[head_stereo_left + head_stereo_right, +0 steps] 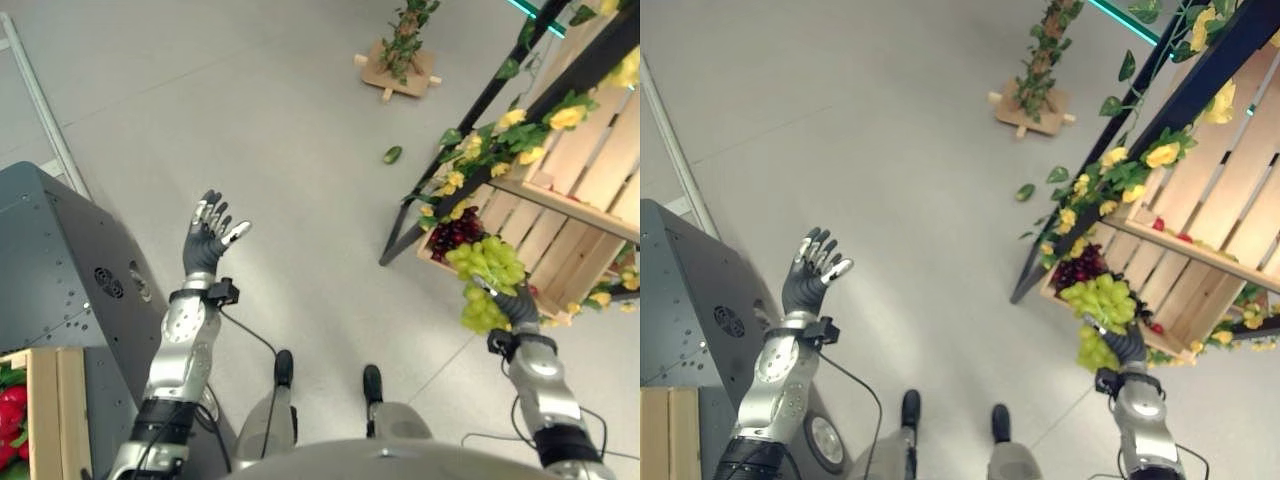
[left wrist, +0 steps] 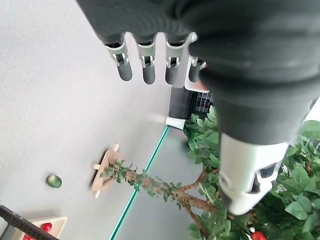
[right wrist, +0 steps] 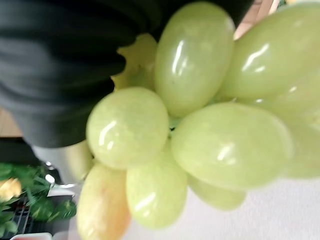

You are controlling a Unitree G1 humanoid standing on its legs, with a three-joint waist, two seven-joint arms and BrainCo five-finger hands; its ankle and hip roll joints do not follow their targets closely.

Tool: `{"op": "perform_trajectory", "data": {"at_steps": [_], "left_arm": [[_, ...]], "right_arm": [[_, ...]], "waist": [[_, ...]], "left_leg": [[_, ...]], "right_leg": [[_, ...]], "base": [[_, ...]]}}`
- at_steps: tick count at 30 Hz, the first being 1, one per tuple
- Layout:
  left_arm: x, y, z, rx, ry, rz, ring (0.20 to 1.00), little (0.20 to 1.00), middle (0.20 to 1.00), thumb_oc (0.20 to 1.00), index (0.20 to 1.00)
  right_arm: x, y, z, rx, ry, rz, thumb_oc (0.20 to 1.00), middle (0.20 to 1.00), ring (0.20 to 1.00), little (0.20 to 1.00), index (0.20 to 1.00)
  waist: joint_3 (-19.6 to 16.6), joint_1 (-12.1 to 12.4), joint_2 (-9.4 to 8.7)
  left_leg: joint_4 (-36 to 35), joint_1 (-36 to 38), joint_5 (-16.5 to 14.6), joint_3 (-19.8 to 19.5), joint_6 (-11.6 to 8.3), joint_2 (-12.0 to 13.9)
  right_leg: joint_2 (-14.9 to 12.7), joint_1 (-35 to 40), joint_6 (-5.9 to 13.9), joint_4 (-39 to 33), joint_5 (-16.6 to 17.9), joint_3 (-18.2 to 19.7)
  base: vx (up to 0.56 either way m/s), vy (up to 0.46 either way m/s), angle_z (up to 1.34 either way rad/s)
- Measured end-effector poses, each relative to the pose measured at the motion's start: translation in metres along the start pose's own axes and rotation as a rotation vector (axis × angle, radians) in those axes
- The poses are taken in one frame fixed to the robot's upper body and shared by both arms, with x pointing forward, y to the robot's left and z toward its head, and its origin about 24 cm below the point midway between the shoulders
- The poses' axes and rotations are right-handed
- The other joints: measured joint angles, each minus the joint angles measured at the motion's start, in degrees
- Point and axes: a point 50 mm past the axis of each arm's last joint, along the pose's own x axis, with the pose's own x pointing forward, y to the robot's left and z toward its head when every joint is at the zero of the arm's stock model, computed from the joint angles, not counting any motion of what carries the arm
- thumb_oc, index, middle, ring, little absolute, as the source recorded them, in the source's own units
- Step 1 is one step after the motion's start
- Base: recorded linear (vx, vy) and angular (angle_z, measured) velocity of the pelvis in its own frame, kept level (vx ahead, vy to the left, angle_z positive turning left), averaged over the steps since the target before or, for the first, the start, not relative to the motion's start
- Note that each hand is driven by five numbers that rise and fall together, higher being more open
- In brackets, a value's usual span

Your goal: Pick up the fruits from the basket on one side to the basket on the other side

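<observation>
- Your right hand (image 1: pixel 512 303) is closed round a bunch of green grapes (image 1: pixel 486 262), held at the front edge of the wooden crate (image 1: pixel 560 240) on the robot's right, just beside the dark grapes (image 1: pixel 452 232) lying in it.
- The bunch hangs with its long axis roughly vertical, part above and part below the fingers.
- Your left hand (image 1: pixel 209 235) is raised over the floor, fingers spread, holding nothing.
- The other crate (image 1: pixel 45 400), with red fruit (image 1: pixel 10 415), sits at the far left; the grapes go into the crate on the right.
</observation>
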Motion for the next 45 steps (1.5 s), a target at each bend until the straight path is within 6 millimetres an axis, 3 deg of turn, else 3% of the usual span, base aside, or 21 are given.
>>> {"op": "perform_trajectory", "data": {"at_steps": [4,10,15,25,26,27,28,37,41,45], "left_arm": [[-0.001,-0.001,-0.001,0.002,0.005,-0.017,1.0,1.0,1.0,1.0,1.0],[-0.007,0.001,-0.007,0.006,0.037,-0.024,1.0,1.0,1.0,1.0,1.0],[-0.014,-0.005,-0.01,0.012,0.064,-0.081,1.0,1.0,1.0,1.0,1.0],[-0.018,-0.014,-0.017,-0.004,0.114,-0.153,1.0,1.0,1.0,1.0,1.0],[-0.019,-0.019,-0.019,-0.018,0.124,-0.173,1.0,1.0,1.0,1.0,1.0],[-0.018,-0.021,-0.019,-0.018,0.13,-0.185,1.0,1.0,1.0,1.0,1.0],[-0.018,-0.023,-0.02,-0.018,0.138,-0.196,1.0,1.0,1.0,1.0,1.0],[-0.009,-0.031,-0.014,-0.02,0.112,-0.216,1.0,1.0,1.0,1.0,1.0],[-0.007,-0.029,-0.012,-0.027,0.104,-0.195,1.0,1.0,1.0,1.0,1.0],[-0.002,-0.032,-0.008,-0.053,0.074,-0.172,1.0,1.0,1.0,1.0,1.0]], "right_arm": [[0.012,-0.011,0.008,-0.019,-0.01,-0.056,0.2,0.2,0.2,0.2,0.2],[0.024,-0.033,0.025,-0.084,-0.044,-0.117,0.2,0.2,0.2,0.2,0.2],[0.051,-0.082,0.06,-0.162,-0.044,-0.266,0.2,0.2,0.2,0.2,0.2],[0.083,-0.12,0.133,-0.304,-0.024,-0.405,0.2,0.2,0.2,0.2,0.2],[0.086,-0.124,0.15,-0.322,-0.03,-0.429,0.47,0.47,0.47,0.47,0.47],[0.087,-0.126,0.157,-0.356,-0.028,-0.437,0.63,0.63,0.63,0.63,0.63],[0.088,-0.128,0.161,-0.374,0.003,-0.455,1.0,1.0,1.0,1.0,1.0],[0.09,-0.128,0.171,-0.498,0.033,-0.476,1.0,1.0,1.0,1.0,1.0],[0.089,-0.109,0.18,-0.601,-0.098,-0.421,1.0,1.0,1.0,1.0,1.0],[0.072,-0.094,0.17,-0.549,-0.248,-0.396,1.0,1.0,1.0,1.0,1.0]], "waist": [[0.0,0.1,0.23],[0.3,1.1,2.28],[1.0,1.8,5.46],[4.4,3.6,9.88],[5.1,3.5,10.58],[5.3,3.8,10.88],[5.6,3.6,11.13],[7.3,4.1,11.19],[8.0,2.7,11.18],[8.7,3.0,10.91]], "left_leg": [[-0.6,0.3,0.1,0.4,0.0,0.1],[-1.4,0.3,0.6,0.4,-0.13,0.3],[-2.7,-0.5,1.9,-0.5,-0.14,0.3],[-2.7,-2.7,2.7,-0.7,-0.11,0.4],[-2.7,-3.0,2.9,-0.8,-0.12,0.5],[-2.7,-3.0,2.9,-1.1,-0.16,0.5],[-2.7,-3.2,3.0,-1.4,-0.24,0.6],[-2.7,-3.6,3.4,-2.6,-0.45,0.6],[-2.7,-3.9,3.6,-3.3,-0.53,0.6],[-2.7,-4.2,3.7,-3.7,-0.67,0.8]], "right_leg": [[0.0,-0.3,-0.01,0.0,0.0,-0.6],[0.2,-0.6,-0.03,-0.3,0.0,-0.8],[0.3,-1.5,-0.12,-0.2,0.1,-2.0],[0.4,-3.5,-0.21,0.0,0.8,-2.8],[0.5,-3.5,-0.21,0.0,0.9,-3.0],[0.5,-3.5,-0.22,0.0,0.9,-3.3],[0.6,-3.6,-0.23,0.0,0.9,-3.7],[0.9,-3.4,-0.33,0.0,0.9,-4.6],[1.0,-3.5,-0.42,0.0,1.0,-5.1],[1.2,-3.5,-0.46,0.0,1.0,-5.6]], "base": [[0.02,-0.102,-0.05],[0.0,-0.075,0.0],[-0.01,-0.041,0.09],[-0.01,-0.018,0.02],[0.03,-0.038,0.06],[0.02,-0.047,0.12],[0.03,-0.048,0.13],[0.02,-0.027,0.05],[0.01,0.019,0.07],[-0.01,0.023,0.05]]}}
